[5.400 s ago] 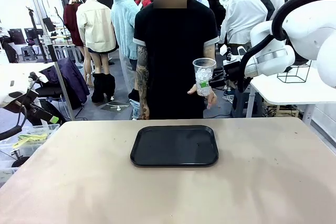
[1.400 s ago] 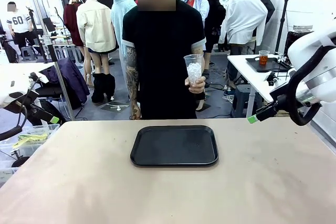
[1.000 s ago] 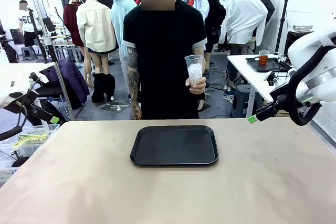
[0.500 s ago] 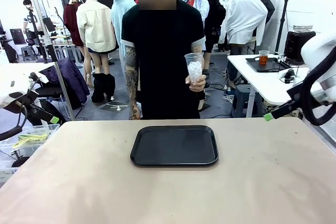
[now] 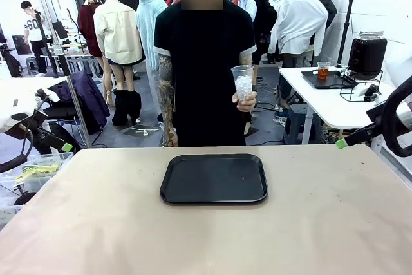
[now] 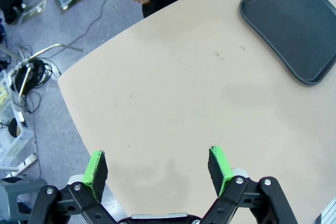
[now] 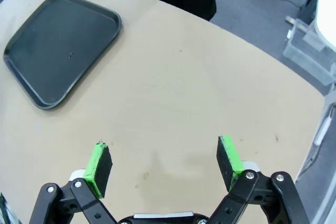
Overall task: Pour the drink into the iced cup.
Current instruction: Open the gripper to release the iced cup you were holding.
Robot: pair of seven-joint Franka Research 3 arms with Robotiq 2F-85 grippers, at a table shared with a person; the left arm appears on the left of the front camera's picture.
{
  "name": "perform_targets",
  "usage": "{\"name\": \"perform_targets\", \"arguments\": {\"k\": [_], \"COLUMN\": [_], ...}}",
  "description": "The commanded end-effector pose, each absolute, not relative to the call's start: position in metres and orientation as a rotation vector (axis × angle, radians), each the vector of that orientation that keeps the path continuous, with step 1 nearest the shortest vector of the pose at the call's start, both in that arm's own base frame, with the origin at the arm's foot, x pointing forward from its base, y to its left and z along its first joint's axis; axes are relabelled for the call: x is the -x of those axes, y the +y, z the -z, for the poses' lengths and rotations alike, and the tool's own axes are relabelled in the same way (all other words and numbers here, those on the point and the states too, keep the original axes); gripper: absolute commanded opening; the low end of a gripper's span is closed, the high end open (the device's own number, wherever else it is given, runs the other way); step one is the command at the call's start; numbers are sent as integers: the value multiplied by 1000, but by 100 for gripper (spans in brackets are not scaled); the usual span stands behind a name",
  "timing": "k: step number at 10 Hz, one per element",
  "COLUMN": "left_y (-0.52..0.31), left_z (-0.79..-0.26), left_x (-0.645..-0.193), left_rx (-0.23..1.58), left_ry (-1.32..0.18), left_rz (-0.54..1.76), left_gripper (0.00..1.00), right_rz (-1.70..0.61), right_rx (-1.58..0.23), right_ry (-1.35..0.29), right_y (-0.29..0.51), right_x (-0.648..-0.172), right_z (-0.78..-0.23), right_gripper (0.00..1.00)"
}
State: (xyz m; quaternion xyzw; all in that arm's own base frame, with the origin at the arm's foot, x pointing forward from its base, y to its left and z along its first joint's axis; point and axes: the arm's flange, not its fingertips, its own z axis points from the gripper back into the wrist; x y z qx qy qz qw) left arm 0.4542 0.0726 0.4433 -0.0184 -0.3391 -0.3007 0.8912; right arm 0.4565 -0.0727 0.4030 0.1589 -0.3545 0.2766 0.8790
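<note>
On the iced cup, no legible label.

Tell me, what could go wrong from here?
The person's hand holds the iced cup in the air behind the table, not on the black tray, so a pour could miss or splash the hand. Both the left gripper and right gripper are open and empty, so the pour cannot begin until a drink is picked up.

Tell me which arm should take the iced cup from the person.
Probably the right. The person's hand holds the iced cup behind the right part of the tray, and the right gripper hangs open over that side of the table. The left gripper, also open, hangs over the tray's other side.
</note>
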Motion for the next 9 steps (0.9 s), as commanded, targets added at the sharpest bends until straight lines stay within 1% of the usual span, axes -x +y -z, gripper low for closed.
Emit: {"name": "perform_targets", "arguments": {"k": [1,9], "left_y": [73,73], "left_z": [-445,-445], "left_x": [-454,-454], "left_rx": [37,37], "left_ry": [-707,-707], "left_rz": [623,623], "left_gripper": [100,100], "right_rz": [-591,-591], "right_rx": [-326,-326], "right_ry": [-736,-736], "right_y": [-71,-71], "right_x": [-460,-460], "right_z": [-402,-402], "right_gripper": [100,100]}}
